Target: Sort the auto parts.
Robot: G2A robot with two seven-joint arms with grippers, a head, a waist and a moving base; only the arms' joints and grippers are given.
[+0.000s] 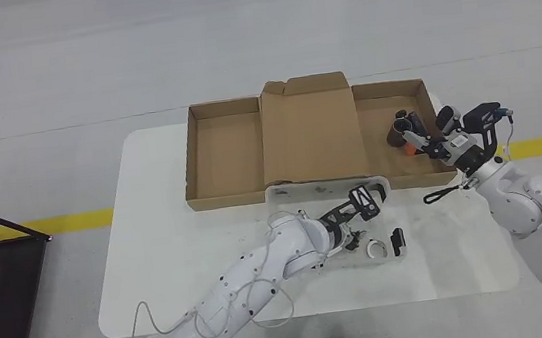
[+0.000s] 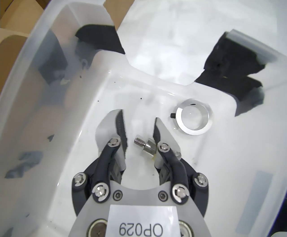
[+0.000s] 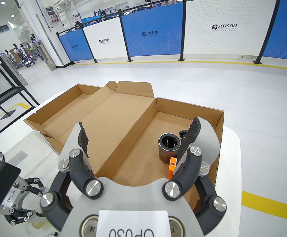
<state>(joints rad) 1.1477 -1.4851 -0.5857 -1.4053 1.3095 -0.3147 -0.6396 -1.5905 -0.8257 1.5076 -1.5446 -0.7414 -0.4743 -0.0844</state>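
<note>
The left gripper [image 2: 138,125] hangs inside a clear plastic bin [image 2: 33,89] near the middle of the bench [image 1: 161,262], its jaws apart on either side of a small threaded bolt [image 2: 145,147] lying on the bin's floor. A silver ring [image 2: 194,116] lies just beside the bolt. Along the bench's far edge sits an open cardboard box [image 3: 188,110]. The right gripper [image 3: 139,123] hovers over the box's compartment nearest the far right corner, jaws wide and holding nothing, above a dark cylinder [image 3: 168,148] standing upright, an orange piece [image 3: 172,167] and a black knob [image 3: 183,133].
</note>
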